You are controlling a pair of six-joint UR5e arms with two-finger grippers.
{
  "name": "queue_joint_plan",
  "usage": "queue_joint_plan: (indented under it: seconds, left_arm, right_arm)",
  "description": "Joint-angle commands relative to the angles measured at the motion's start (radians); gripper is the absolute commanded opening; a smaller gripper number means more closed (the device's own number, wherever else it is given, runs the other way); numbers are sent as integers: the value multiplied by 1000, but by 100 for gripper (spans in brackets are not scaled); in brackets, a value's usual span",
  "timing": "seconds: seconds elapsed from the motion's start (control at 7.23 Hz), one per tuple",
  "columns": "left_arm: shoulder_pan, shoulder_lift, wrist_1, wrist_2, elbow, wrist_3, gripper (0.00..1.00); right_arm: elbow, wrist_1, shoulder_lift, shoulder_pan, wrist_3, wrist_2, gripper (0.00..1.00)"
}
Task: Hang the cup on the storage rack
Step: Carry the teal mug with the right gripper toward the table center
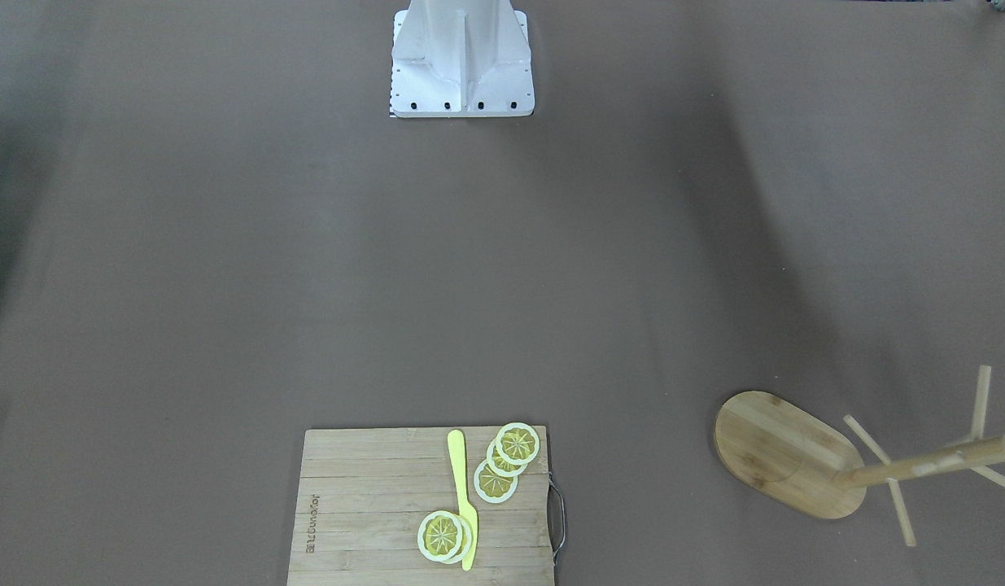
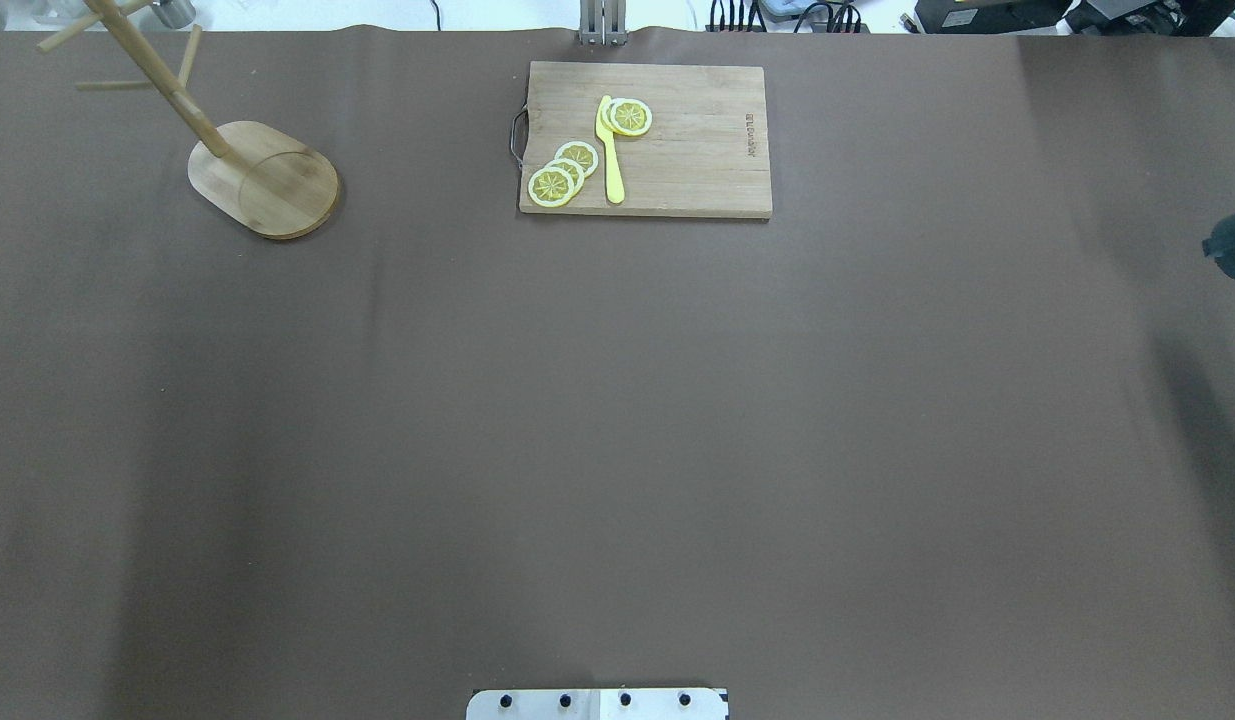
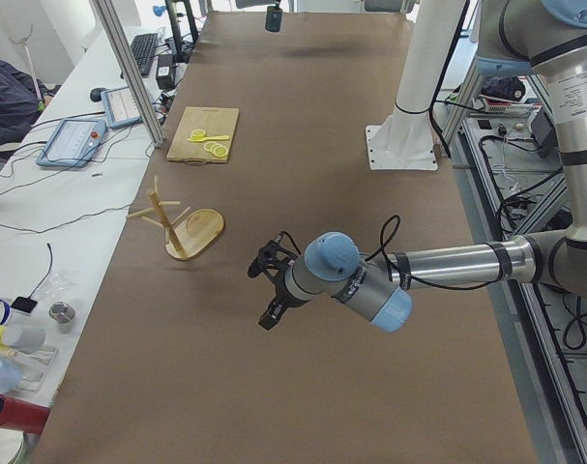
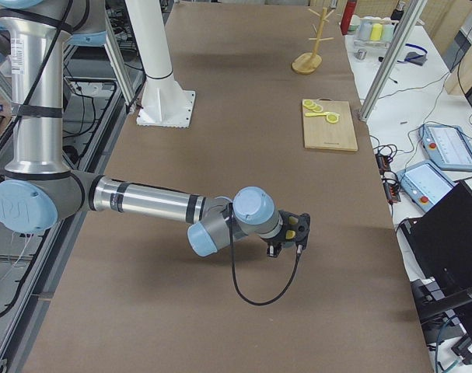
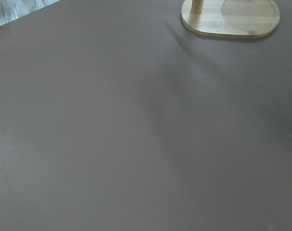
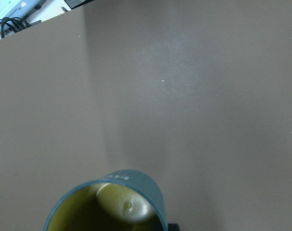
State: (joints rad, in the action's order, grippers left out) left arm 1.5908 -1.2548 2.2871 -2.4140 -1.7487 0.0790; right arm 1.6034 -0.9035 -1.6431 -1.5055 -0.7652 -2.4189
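Cup [image 6: 107, 202] and storage rack [image 2: 277, 185] are well apart. Far left, the left hand [image 3: 262, 295] hovers near the rack; it is wide open. The rack stands upright on the brown surface [image 2: 617, 420]. A cutting board [image 2: 697, 165] with lemon slices [image 2: 562, 172] lies in the middle. At the right edge, the right hand [image 4: 296, 233] holds the cup up.

Glossy cup [image 6: 145, 190], wood rack [image 2: 267, 182], matt tbl cloth [image 2: 617, 420]
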Motion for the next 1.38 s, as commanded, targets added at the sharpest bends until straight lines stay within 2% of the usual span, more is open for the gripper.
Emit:
queue_joint_plan:
  seconds: [0.0, 0.28, 0.41, 0.69, 0.97, 1.24]
  left_arm:
    - [0, -2, 0, 1, 12, 1, 99]
    - [0, -2, 0, 1, 12, 1, 99]
    - [0, -2, 0, 0, 12, 1, 99]
    - [0, -2, 0, 0, 17, 1, 99]
    - [0, -2, 0, 0, 18, 1, 99]
    - [0, -9, 0, 0, 31, 2, 99]
  right_arm:
    - [116, -3, 15, 156, -246, 114, 0]
    - [183, -21, 43, 255, -412, 180, 0]
    - [252, -87, 52, 302, -478, 207, 0]
    - [381, -222, 95, 449, -640, 337, 0]
    - [466, -424, 223, 620, -762, 490, 0]
    - [480, -697, 418, 767, -898, 626, 0]
